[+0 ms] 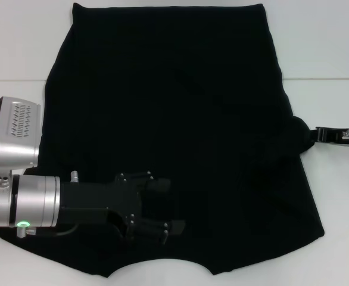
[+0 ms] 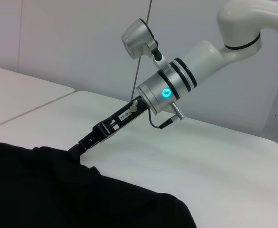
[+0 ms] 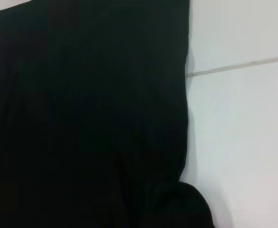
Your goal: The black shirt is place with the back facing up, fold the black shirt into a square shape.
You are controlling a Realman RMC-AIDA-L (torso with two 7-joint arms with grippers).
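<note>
Large matte black fabric shirt (image 1: 174,137) spread on white table (image 1: 335,36). Left gripper (image 1: 165,205) at 7 o'clock above it, fingers apart. Right gripper (image 1: 310,134) at 3 o'clock, pinching shirt's edge.

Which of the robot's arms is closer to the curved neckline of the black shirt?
Left. The left tool is over the black shirt, just above its neckline. The right tool is at the shirt's right edge, farther off.
</note>
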